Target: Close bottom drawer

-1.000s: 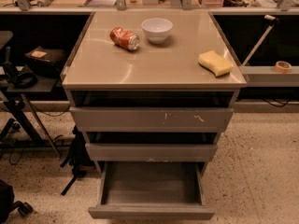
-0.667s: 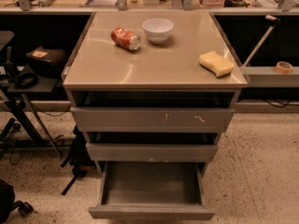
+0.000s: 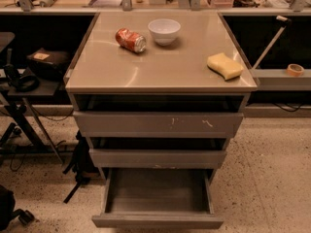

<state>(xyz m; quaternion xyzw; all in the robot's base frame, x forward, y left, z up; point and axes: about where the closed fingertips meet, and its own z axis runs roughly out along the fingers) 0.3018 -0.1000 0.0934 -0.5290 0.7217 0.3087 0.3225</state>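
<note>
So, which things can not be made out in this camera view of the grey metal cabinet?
- Gripper: nowhere in the camera view, outside the frame.
- Grey metal bottom drawer: open; rear part hidden under the plain middle drawer front.
- Scratched top drawer: inside dark, shadowed by the beige tabletop.
- Red drink can on its side: label too small to read.
</note>
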